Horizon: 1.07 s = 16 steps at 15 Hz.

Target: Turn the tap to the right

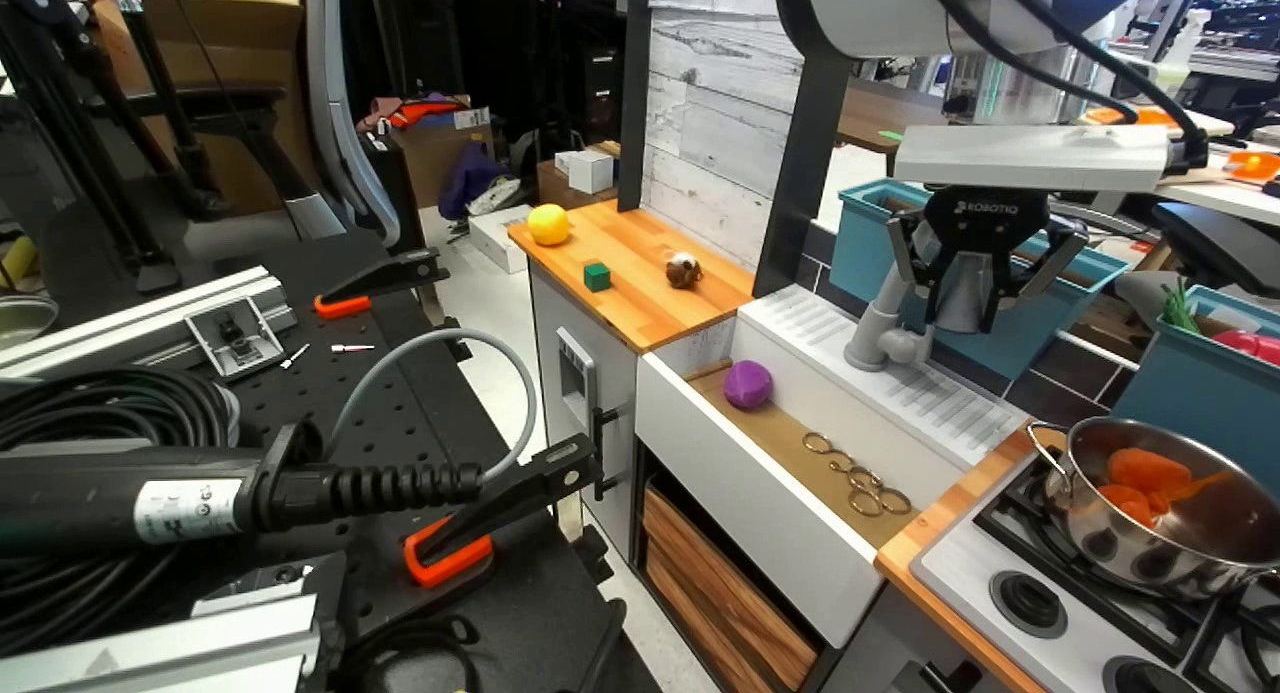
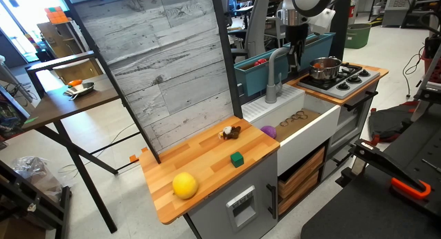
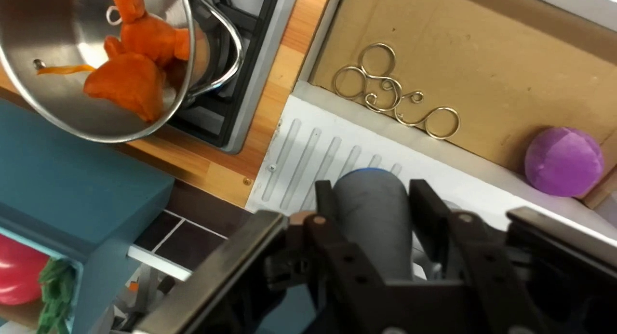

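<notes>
1. Nearest the wrist camera: gripper (image 3: 370,194) is being seen clenched on the spout end (image 3: 373,211) of the tap (image 2: 271,71), fingers (image 3: 325,195) one per side, both apparently touching.
2. Tap is being carried upright by the white ledge (image 1: 800,318), lower than the gripper; base (image 2: 271,98) is being set to one side of the fingers.
3. Spout end is being pointed roughly along the ledge towards the stove (image 1: 965,563), not out over the sink (image 1: 760,513); how much of the turn is done is not being shown.
4. Spout end is presumably being held, rather than the base, for leverage; little effort is likely being required.
5. Grip is being applied from above, perhaps so that the teal planter (image 1: 1030,318), just behind the gripper in an exterior view, is being avoided.
6. Purple ball (image 1: 748,384) and metal rings (image 3: 399,94) are being contained by the sink, below the gripper and well apart from it; probably not being needed.
7. Pot (image 1: 1100,545) is being borne by the stove, also below the gripper, clear of it.
8. Risk, judged: round spout being slipped off if pushed across its arc.
</notes>
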Each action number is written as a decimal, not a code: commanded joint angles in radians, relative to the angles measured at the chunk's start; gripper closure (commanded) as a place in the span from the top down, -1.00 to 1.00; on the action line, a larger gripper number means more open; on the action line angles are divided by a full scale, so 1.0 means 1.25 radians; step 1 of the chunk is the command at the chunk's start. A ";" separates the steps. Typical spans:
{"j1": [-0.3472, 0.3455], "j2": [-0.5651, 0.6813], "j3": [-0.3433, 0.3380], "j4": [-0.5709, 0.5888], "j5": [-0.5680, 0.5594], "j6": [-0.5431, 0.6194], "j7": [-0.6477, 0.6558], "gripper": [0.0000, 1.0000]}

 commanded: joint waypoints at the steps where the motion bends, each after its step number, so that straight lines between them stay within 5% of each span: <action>1: -0.038 0.009 0.003 0.003 -0.027 -0.007 -0.143 0.39; 2: -0.043 -0.005 -0.001 -0.019 -0.040 -0.008 -0.140 0.50; 3: 0.025 -0.046 -0.111 -0.048 0.060 0.030 -0.178 0.63; 6: 0.051 -0.098 -0.184 -0.122 0.080 0.034 -0.172 1.00; 11: 0.079 -0.243 -0.215 -0.301 0.147 0.022 -0.191 1.00; 15: 0.110 -0.374 -0.229 -0.410 0.323 -0.078 -0.096 1.00; 16: 0.150 -0.290 -0.269 -0.321 0.297 -0.051 -0.086 1.00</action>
